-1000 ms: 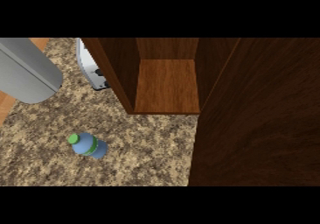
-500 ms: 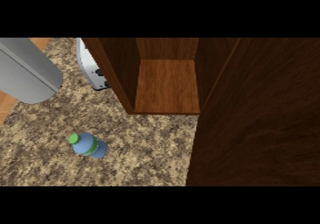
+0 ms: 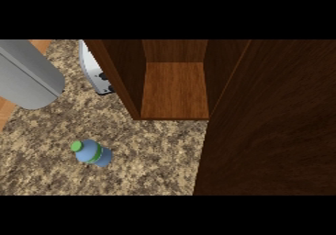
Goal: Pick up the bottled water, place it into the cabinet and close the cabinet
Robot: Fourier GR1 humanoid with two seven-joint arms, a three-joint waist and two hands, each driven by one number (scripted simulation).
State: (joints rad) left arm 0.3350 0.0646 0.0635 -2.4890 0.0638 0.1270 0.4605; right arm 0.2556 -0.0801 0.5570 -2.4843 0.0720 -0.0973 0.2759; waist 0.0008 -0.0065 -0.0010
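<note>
the bottled water (image 3: pixel 92 153) seems to stand upright on the speckled tabletop (image 3: pixel 150 156), green cap up, left of the open cabinet (image 3: pixel 174 89) and apart from it. neither hand shows, so i can't tell how the fingers are set. my worry is that a sideways grab could tip the bottle, or it could clip the open door (image 3: pixel 272 128). there is no writing i can read.

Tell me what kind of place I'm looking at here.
Most likely a kitchen counter. There's a speckled stone-look countertop, an open wooden cabinet standing on it with a bare shelf inside, and a bottled water with a green cap sitting on the counter in front of it.
</note>
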